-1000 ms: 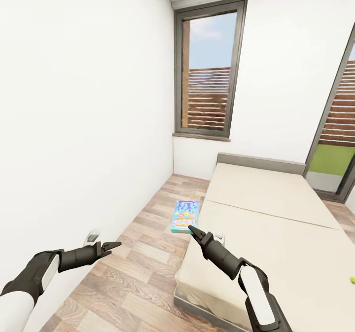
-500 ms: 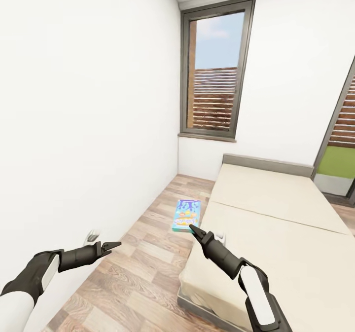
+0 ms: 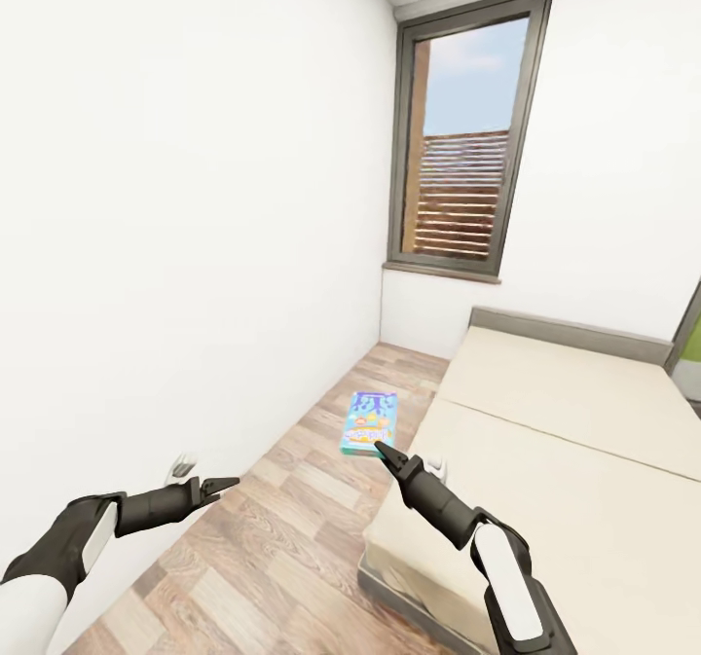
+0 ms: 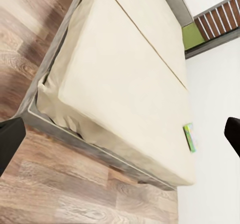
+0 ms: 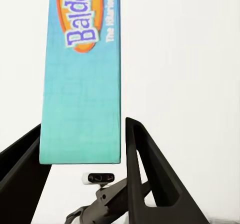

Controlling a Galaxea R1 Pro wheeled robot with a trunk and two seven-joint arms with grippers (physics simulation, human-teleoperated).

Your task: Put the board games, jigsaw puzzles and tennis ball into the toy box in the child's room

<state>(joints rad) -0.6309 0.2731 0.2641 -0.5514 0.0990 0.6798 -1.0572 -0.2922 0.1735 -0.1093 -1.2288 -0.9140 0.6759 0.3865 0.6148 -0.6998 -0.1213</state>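
Child's room: white walls, wood floor, tall dark-framed window at the far end.

Blue-purple board game with a teal edge, held in the air beside the near corner of the bed, above the strip of floor between bed and wall. Gripped at its near end by the right hand, closed on the box. Seen from the right wrist camera: teal box edge between the two dark fingers, one on each side, with part of a printed title legible ("Balder", the rest cut off) and white wall behind.

Left hand stretched forward low over the floor close to the left wall, carrying nothing. Fingers spread wide in the left wrist view, one dark tip at each side edge.

Beyond those fingers, the plain beige mattress in its dark grey frame. Green-edged board game flat on the mattress at its far edge, right by the wall (cover too small to read). Low grey headboard under the window wall.
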